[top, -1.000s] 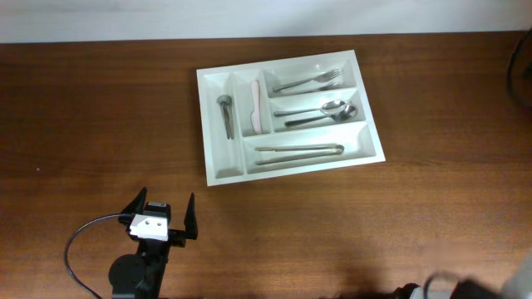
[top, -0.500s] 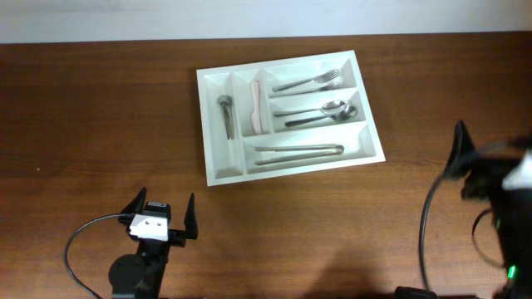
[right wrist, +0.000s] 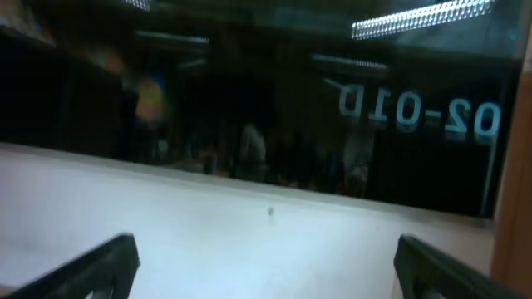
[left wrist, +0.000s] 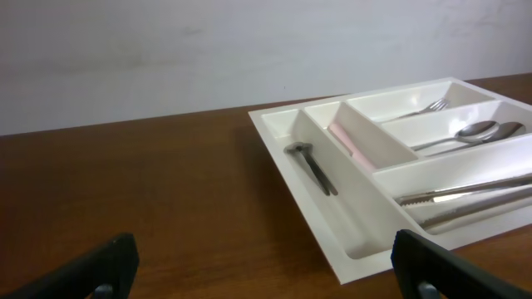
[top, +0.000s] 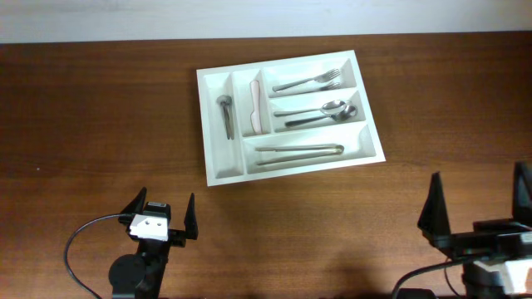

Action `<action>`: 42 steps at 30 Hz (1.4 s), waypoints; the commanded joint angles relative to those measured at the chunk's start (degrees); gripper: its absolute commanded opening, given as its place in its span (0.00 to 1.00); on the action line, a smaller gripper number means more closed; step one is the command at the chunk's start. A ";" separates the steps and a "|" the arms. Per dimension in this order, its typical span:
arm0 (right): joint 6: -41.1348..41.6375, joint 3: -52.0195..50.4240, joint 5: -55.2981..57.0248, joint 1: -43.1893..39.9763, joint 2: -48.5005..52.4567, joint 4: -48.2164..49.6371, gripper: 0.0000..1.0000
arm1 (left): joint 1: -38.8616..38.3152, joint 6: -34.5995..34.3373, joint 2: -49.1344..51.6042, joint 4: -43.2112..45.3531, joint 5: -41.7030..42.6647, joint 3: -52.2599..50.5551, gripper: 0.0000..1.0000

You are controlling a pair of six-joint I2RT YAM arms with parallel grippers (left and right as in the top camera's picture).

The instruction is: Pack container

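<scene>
The white container (top: 226, 162) lies at the back centre of the brown table. Its compartments hold forks (top: 309, 82), spoons (top: 320, 112), long steel pieces (top: 299, 152), a grey utensil (top: 225, 115) and a pink-white piece (top: 257, 108). My left gripper (top: 166, 201) stands open and empty near the front left, well short of the tray. From the left wrist, the container (left wrist: 341, 216) is ahead to the right of the open left gripper (left wrist: 266, 270). My right gripper (top: 477, 187) is open at the front right. The right gripper (right wrist: 266, 270) faces a pale wall and a dark window.
A black cable (top: 79, 241) loops beside the left arm at the front left. A dark cable (top: 519, 66) loops beside the right gripper at the front right. A pale wall (top: 249, 17) runs behind the table.
The right arm has swung in from the right edge to the front right, fingers wide apart. The left arm and the tray have not moved.
</scene>
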 commanded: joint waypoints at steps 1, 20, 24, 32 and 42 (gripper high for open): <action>0.09 -9.62 -1.86 0.57 -4.13 10.54 0.99 | 0.42 0.94 -0.50 0.17 -0.61 -0.55 0.99; 0.00 -36.52 0.39 0.57 -12.87 41.40 0.99 | 0.42 0.94 -0.50 0.17 -0.61 -0.55 0.99; 0.02 -37.59 0.42 0.57 -12.87 41.27 0.99 | 0.42 0.92 -0.50 0.17 -0.59 -0.55 0.99; 0.00 -42.18 0.59 1.66 -12.87 42.18 0.99 | 0.42 0.92 -0.50 0.17 -0.61 -0.55 0.99; -0.17 -43.95 3.52 3.19 -12.87 39.82 0.99 | 0.42 0.94 -0.50 0.17 -0.61 -0.55 0.99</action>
